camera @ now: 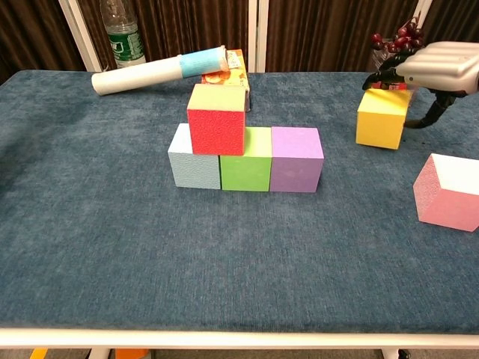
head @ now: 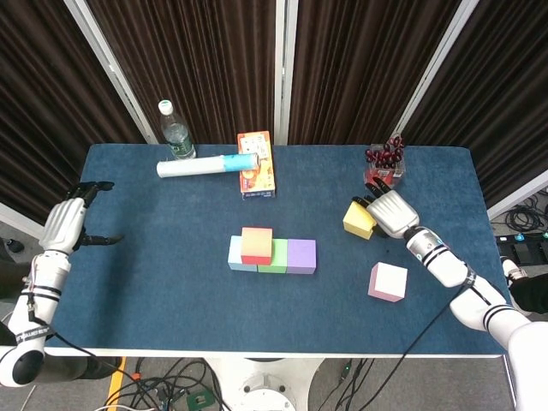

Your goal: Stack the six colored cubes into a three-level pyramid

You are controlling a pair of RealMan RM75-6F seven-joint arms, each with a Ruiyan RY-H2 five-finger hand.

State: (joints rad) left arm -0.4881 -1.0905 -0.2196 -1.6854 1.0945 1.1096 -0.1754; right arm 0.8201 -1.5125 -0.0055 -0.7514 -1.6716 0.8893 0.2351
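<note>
Right hand (head: 390, 211) grips yellow cube (head: 359, 219), still on the table (head: 171, 282).

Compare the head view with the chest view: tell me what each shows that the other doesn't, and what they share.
Only the head view shows the left hand, open beyond the table's left edge, and the right forearm down to the elbow. Only the chest view shows the cubes' front faces up close. Both show the right hand on the yellow cube, the pink cube, the red cube on the three-cube row, the bottle, the paper roll, and the snack box.
</note>
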